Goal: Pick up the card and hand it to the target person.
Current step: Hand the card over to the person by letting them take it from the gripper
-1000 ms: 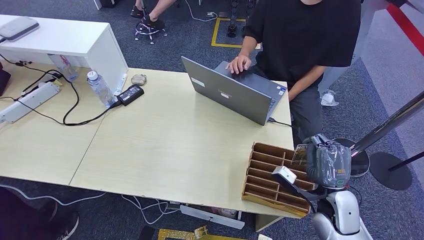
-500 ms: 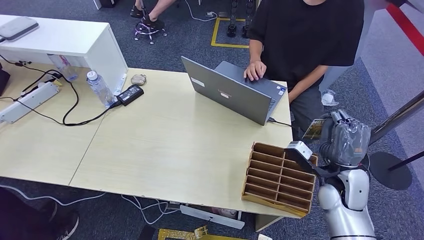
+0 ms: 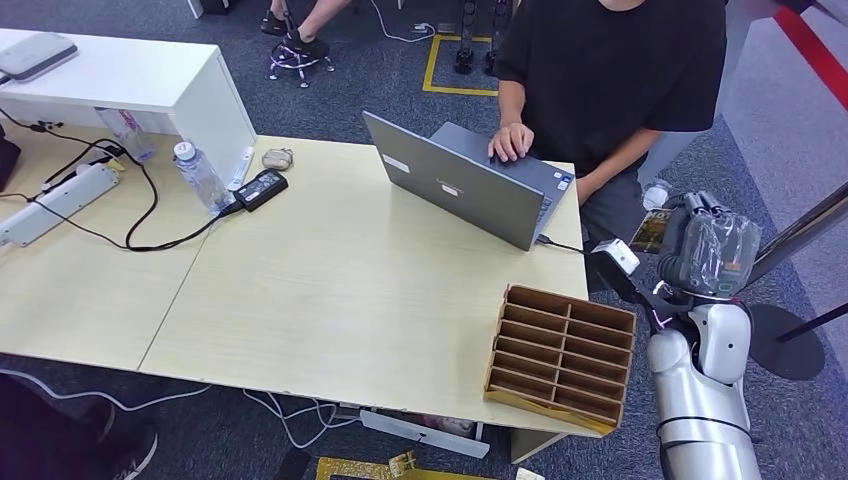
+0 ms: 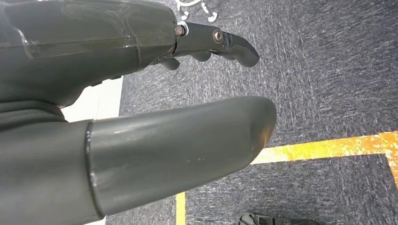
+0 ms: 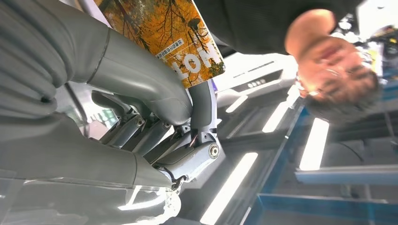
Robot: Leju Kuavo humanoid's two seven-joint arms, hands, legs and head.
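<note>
Off the table's (image 3: 350,290) right edge, over bare carpet (image 3: 690,170), our right hand (image 3: 712,252) is raised beside the seated person (image 3: 610,70) — past the wooden divider tray (image 3: 560,355) at the near corner and the open laptop (image 3: 460,185). We grip the card (image 5: 164,35) between thumb and fingers (image 5: 197,105); it sticks out of the hand toward the person. Our left hand (image 4: 141,93) hangs over carpet, fingers apart, holding nothing.

Left robot hand (image 4: 141,98), grey, thick thumb and darker fingers (image 4: 220,42) apart, holding nothing; below it, dark grey carpet floor (image 4: 328,84) with yellow tape line (image 4: 328,145).
</note>
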